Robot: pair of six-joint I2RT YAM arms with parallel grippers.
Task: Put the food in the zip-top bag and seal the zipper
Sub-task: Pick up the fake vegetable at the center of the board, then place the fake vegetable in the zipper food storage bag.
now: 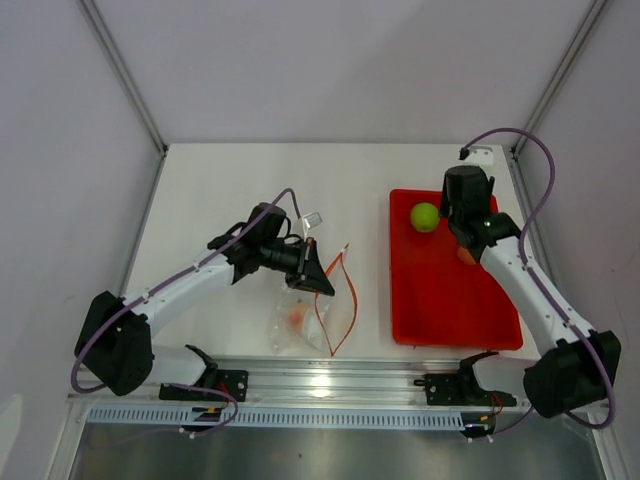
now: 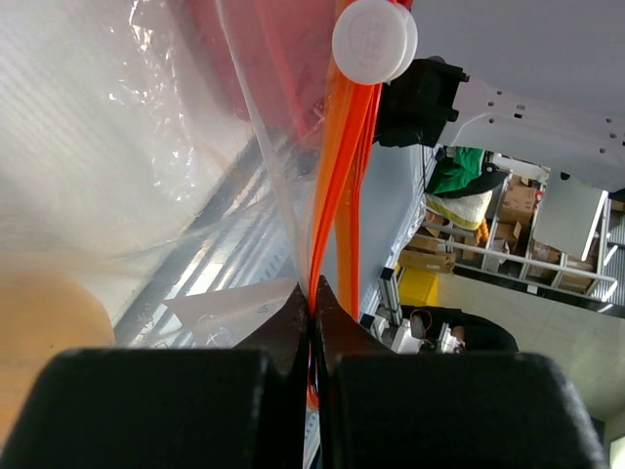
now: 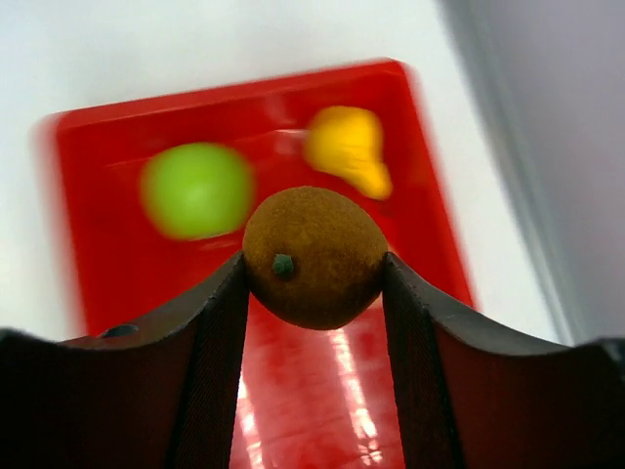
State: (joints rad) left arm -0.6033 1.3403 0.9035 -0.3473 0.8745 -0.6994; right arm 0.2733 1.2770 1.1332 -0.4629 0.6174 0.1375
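Note:
The clear zip-top bag is held up by my left gripper left of centre, with an orange piece inside. Its orange-red zipper loops open. My left gripper is shut on the zipper strip, pinching it at the bag's mouth edge. My right gripper is over the red tray and is shut on a brownish fruit, held between both fingers. A lime-green apple and a yellow pear lie in the tray. An orange piece peeks from under the right arm.
The red rectangular tray sits at the right of the white table. A white round slider or cap shows at the top of the zipper in the left wrist view. An aluminium rail runs along the near edge.

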